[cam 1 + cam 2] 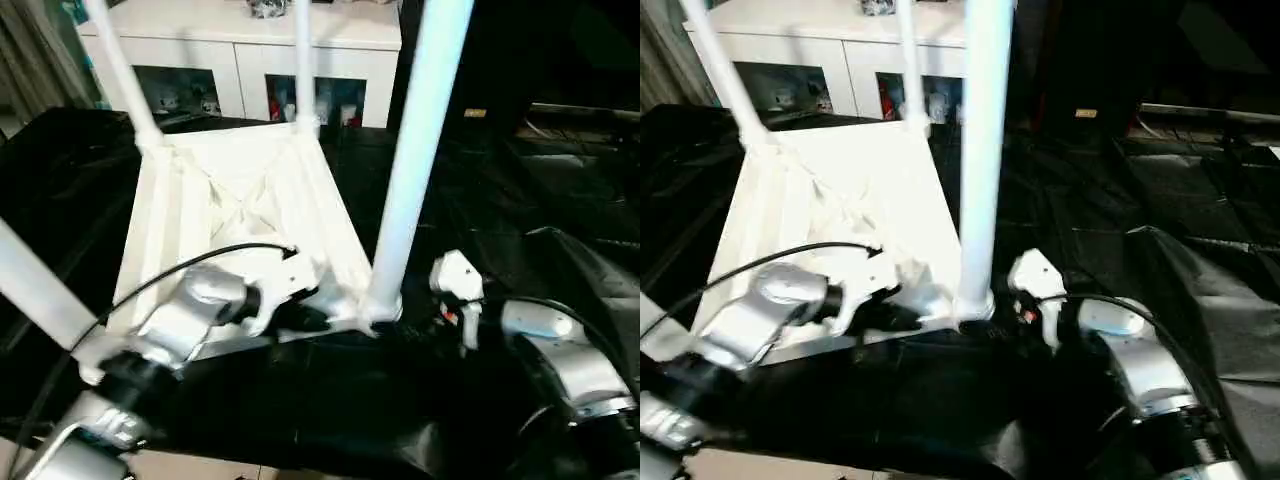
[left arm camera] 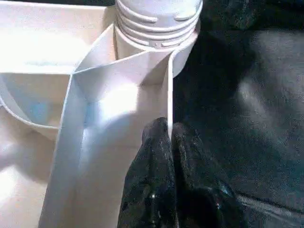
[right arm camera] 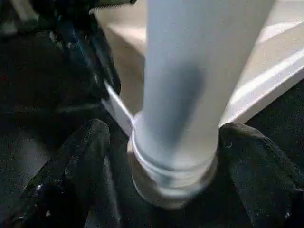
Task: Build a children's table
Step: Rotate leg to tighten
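Note:
The children's table lies upside down: its white ribbed tabletop point(image 1: 240, 200) rests on a black cloth, with white legs standing up from its corner sockets. The thick near-right leg point(image 1: 415, 150) is seated in its threaded socket point(image 2: 156, 23). My left gripper point(image 2: 168, 130) is shut on the tabletop's thin rim just beside that socket, also visible from the head camera as the left gripper point(image 1: 300, 318). My right gripper point(image 3: 166, 133) is open, one finger point(image 3: 80, 161) on each side of this leg's base, with a gap on at least one side.
A white glass-door cabinet point(image 1: 250, 50) stands behind the table. Crumpled black cloth point(image 1: 560, 200) covers the surface to the right and front. A black cable point(image 1: 180, 265) arcs over my left forearm. Two thinner legs point(image 1: 120, 70) rise at the far corners.

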